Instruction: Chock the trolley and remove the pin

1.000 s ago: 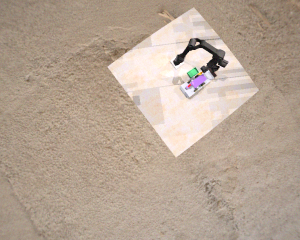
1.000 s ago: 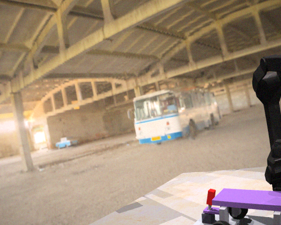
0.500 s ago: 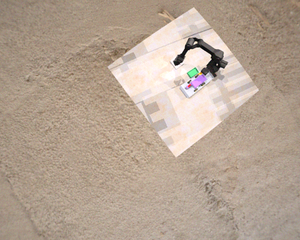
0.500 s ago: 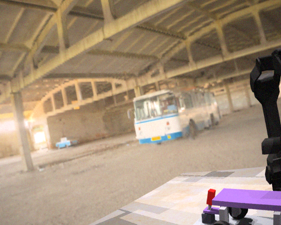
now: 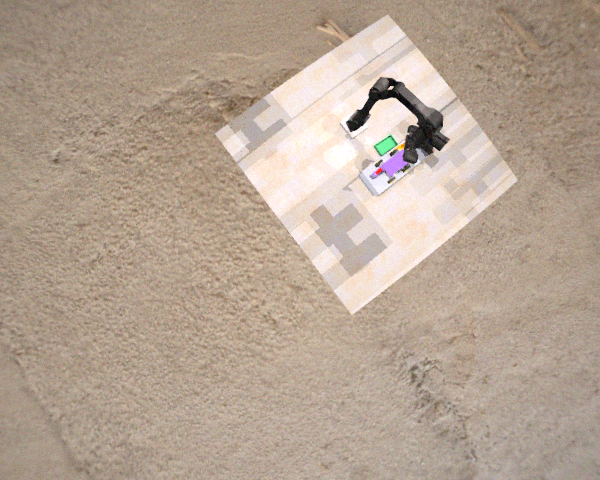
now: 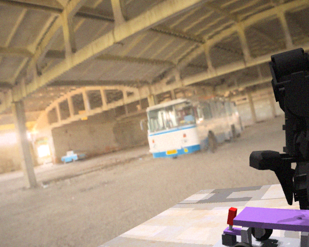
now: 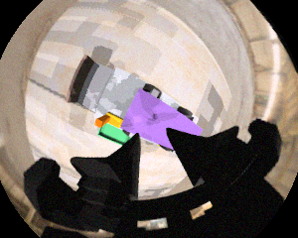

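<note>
The purple trolley (image 5: 393, 164) (image 6: 269, 218) (image 7: 159, 118) stands on the pale ramp (image 5: 377, 190) (image 7: 120, 97). The red-headed stop pin (image 5: 378, 171) (image 6: 232, 215) is upright in its place at the trolley's uphill end. The yellow chock (image 5: 401, 146) (image 7: 113, 119) with its orange handle is at the trolley's downhill end, by the wheel on the tray side; the deck hides whether it touches the wheel. The green tray (image 5: 385, 145) (image 7: 112, 134) shows no pin inside. My gripper (image 5: 409, 157) (image 7: 152, 133) is partly open and empty, above the trolley's deck.
The arm's base stands on a white plate (image 5: 348, 128) beyond the tray. The arm arches around to the ramp's downhill end. A raised dark end stop (image 7: 81, 81) closes the ramp's lower end.
</note>
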Tool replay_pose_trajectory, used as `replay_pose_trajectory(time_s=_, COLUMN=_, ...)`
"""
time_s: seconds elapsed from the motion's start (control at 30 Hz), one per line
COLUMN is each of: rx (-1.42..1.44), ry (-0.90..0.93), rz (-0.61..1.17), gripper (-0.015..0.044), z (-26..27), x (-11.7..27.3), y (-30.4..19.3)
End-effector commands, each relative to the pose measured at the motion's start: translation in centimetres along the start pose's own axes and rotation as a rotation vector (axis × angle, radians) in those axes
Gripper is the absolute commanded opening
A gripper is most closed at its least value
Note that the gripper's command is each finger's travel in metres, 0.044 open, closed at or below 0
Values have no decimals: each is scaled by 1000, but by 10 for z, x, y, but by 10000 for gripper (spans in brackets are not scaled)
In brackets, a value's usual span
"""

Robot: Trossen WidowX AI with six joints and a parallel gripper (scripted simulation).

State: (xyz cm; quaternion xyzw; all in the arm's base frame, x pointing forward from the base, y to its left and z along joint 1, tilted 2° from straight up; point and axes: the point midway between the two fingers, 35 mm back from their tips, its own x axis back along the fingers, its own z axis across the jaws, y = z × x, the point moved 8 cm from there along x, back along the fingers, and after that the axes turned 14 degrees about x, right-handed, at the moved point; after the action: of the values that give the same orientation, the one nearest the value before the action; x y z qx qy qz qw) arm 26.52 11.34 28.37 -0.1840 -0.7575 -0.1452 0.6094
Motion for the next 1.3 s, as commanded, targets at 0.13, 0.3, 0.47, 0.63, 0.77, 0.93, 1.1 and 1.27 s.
replay_pose_trajectory(time_s=0.13, rx=258, ry=-13, rz=53, gripper=190, z=-26, x=0, y=-21)
replay_pose_trajectory(time_s=0.3, rx=433, ry=-10, rz=86, gripper=190, z=-40, x=0, y=-37)
replay_pose_trajectory(time_s=0.47, rx=603, ry=5, rz=124, gripper=190, z=-54, x=1, y=-54)
replay_pose_trajectory(time_s=0.63, rx=773, ry=32, rz=160, gripper=190, z=-67, x=1, y=-72)
replay_pose_trajectory(time_s=0.77, rx=902, ry=59, rz=185, gripper=190, z=-76, x=2, y=-87)
replay_pose_trajectory(time_s=0.93, rx=924, ry=64, rz=189, gripper=190, z=-78, x=2, y=-89)
replay_pose_trajectory(time_s=1.1, rx=924, ry=64, rz=189, gripper=190, z=-78, x=0, y=-89)
replay_pose_trajectory(time_s=1.27, rx=924, ry=64, rz=189, gripper=190, z=-78, x=-8, y=-91)
